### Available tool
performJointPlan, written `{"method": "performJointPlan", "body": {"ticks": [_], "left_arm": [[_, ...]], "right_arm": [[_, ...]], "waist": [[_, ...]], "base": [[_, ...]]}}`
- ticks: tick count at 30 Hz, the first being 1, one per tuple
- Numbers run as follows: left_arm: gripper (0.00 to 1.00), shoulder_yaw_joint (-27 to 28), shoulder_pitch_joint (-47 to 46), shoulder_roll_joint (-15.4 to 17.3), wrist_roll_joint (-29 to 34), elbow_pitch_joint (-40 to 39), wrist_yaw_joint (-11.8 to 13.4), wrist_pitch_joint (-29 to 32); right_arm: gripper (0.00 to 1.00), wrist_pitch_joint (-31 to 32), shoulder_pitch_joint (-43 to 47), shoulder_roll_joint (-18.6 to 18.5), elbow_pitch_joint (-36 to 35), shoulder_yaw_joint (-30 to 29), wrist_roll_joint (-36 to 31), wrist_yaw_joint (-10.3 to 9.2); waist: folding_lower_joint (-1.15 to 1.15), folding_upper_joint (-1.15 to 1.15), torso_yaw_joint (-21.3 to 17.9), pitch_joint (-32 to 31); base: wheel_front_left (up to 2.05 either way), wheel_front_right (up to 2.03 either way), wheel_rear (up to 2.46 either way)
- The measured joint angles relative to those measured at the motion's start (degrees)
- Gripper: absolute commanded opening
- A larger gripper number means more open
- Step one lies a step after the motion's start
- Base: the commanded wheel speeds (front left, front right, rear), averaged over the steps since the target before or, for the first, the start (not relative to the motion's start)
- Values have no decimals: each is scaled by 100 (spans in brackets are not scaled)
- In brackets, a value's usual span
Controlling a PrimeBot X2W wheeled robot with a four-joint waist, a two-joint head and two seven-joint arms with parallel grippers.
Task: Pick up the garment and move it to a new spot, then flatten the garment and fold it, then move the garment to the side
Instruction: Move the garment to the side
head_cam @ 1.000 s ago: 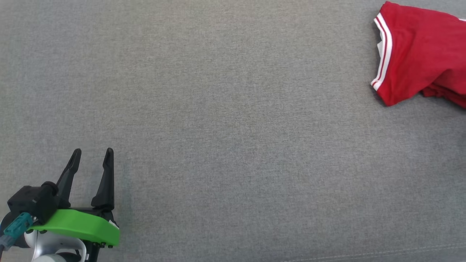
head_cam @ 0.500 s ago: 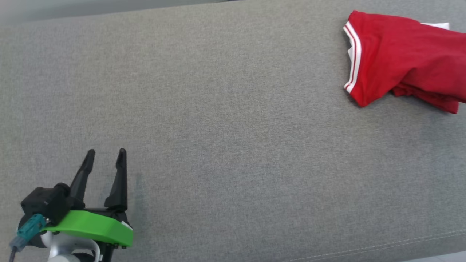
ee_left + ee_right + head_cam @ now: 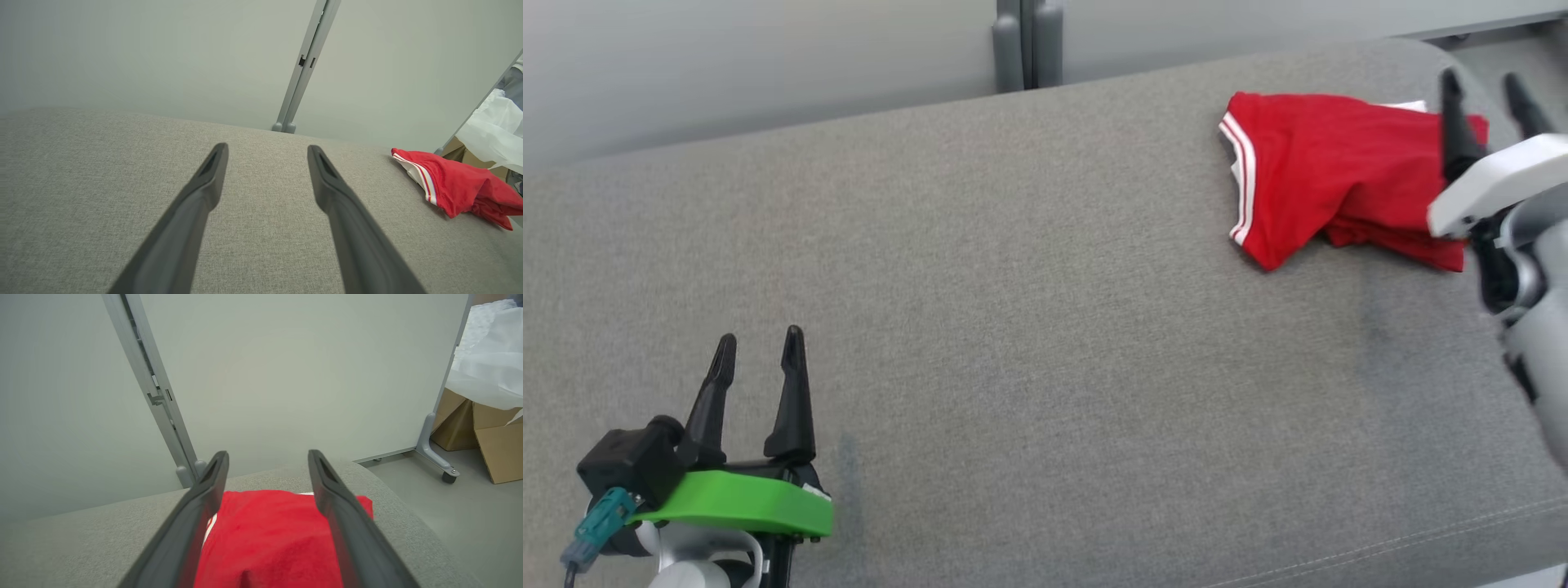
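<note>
The garment [image 3: 1327, 175] is a red piece with white stripes along one edge, lying crumpled at the far right of the grey upholstered surface [image 3: 1029, 310]. It also lies at the right in the left wrist view [image 3: 457, 188]. My right gripper [image 3: 1486, 86] hangs open above the garment's right end, and the red cloth [image 3: 267, 535] lies below and between its two fingers, apart from them. My left gripper [image 3: 758, 347] stands open near the front left, far from the garment, with bare grey fabric [image 3: 265, 192] between its fingers.
A pale partition wall with a grey post [image 3: 1021, 41] runs behind the surface. Past the rounded right end there is grey floor, a wheeled partition foot [image 3: 439, 459], cardboard boxes [image 3: 496, 445] and white plastic sheeting [image 3: 486, 367]. A seam [image 3: 1380, 547] runs along the front edge.
The head camera has tilted up and turned right, so the wall has come into view and the garment sits lower and further left. My right gripper now shows above the garment.
</note>
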Motion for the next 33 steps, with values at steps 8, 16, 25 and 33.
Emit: {"method": "performJointPlan", "body": {"ticks": [8, 16, 25, 33], "left_arm": [[100, 57, 18, -250, 0, 313, 1, -223], [100, 157, 120, -343, 36, 461, 3, -283], [100, 323, 324, -392, 67, 589, 26, -338], [100, 346, 352, -463, 181, 684, 26, -389]], "right_arm": [[100, -66, 667, 742, -300, 16, 88, 53], [100, -77, 1206, 856, -979, -47, -148, -122], [100, -87, 1845, 1063, -1906, -59, -731, -360], [100, -91, 2661, 1270, -2408, -157, -881, -509]], "waist": [[0, 0, -181, -502], [0, 0, -153, -820], [0, 0, 68, -899], [0, 0, 276, -926]], "base": [[0, 0, 0], [0, 0, 0], [0, 0, 0], [0, 0, 0]]}}
